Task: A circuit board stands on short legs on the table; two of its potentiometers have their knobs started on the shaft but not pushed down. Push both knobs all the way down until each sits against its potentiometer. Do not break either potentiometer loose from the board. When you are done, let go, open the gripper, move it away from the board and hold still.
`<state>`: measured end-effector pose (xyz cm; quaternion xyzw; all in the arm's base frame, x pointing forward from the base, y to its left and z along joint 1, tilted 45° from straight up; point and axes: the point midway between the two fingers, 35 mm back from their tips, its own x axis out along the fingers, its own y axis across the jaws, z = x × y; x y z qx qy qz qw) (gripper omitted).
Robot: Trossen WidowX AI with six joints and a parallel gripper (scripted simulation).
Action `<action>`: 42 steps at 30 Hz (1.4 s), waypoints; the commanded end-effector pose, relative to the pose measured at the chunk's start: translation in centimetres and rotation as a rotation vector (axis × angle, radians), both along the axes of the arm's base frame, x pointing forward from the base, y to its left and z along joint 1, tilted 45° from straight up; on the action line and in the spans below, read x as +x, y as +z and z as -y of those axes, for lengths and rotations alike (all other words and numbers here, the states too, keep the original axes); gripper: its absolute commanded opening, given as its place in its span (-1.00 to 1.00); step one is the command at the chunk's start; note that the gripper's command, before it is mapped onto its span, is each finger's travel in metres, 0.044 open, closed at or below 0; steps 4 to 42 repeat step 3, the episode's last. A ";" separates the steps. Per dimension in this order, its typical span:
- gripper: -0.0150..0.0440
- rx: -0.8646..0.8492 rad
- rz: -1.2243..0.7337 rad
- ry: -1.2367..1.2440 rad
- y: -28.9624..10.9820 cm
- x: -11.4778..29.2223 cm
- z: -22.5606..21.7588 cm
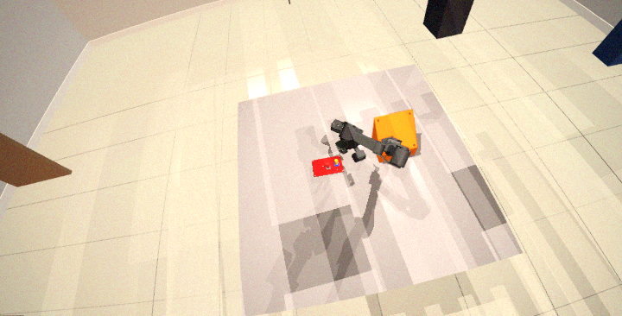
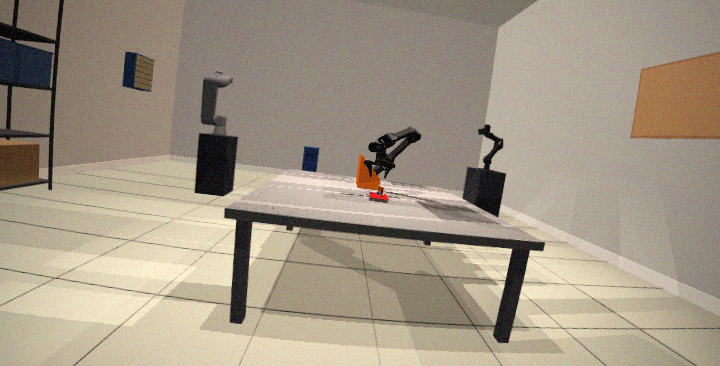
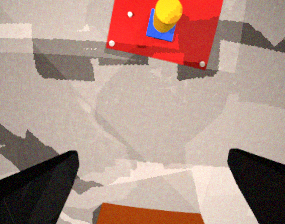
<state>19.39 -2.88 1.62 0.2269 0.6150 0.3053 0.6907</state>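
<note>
The red circuit board lies level on the table in front of the arm. Near its arm-side end, a yellow knob stands upright over a blue potentiometer. A red knob stands over a grey potentiometer farther along the board; both are outside the wrist view. Whether either knob touches its potentiometer is too small or hidden to tell. My gripper is open and empty, above the table on the arm-base side of the board, clear of both knobs.
An orange panel stands beside the arm base, behind the board in the exterior view; an orange-brown edge also shows at the bottom of the wrist view. The table edge lies beyond the board. Shadows cross the table.
</note>
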 end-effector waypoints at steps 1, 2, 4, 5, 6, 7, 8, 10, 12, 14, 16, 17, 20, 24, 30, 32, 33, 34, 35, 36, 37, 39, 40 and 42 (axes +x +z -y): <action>1.00 -0.002 -0.001 0.004 0.0 -0.1 0.0; 1.00 -0.002 -0.001 0.004 0.0 -0.1 0.0; 1.00 -0.002 -0.001 0.004 0.0 -0.1 0.0; 1.00 -0.002 -0.001 0.004 0.0 -0.1 0.0; 1.00 -0.002 -0.001 0.004 0.0 -0.1 0.0; 1.00 -0.002 -0.001 0.004 0.0 -0.1 0.0; 1.00 -0.002 -0.001 0.004 0.0 -0.1 0.0; 1.00 -0.002 -0.001 0.004 0.0 -0.1 0.0; 1.00 -0.002 -0.001 0.004 0.0 -0.1 0.0; 1.00 -0.002 -0.001 0.004 0.0 -0.1 0.0; 1.00 -0.002 -0.001 0.004 0.0 -0.1 0.0; 1.00 -0.002 -0.001 0.004 0.0 -0.1 0.0; 1.00 -0.002 -0.001 0.004 0.0 -0.1 0.0; 1.00 -0.002 -0.001 0.004 0.0 -0.1 0.0; 1.00 -0.002 -0.001 0.004 0.0 -0.1 0.0; 1.00 -0.002 -0.001 0.004 0.0 -0.1 0.0; 1.00 -0.002 -0.001 0.004 0.0 -0.1 0.0; 1.00 -0.002 -0.001 0.004 0.0 -0.1 0.0; 1.00 -0.002 -0.001 0.004 0.0 -0.1 0.0; 1.00 -0.002 -0.001 0.004 0.0 -0.1 0.0; 1.00 -0.002 -0.001 0.004 0.0 -0.1 0.0; 1.00 -0.002 -0.001 0.004 0.0 -0.1 0.0; 1.00 -0.002 -0.001 0.004 0.0 -0.1 0.0; 1.00 -0.002 -0.001 0.004 0.0 -0.1 0.0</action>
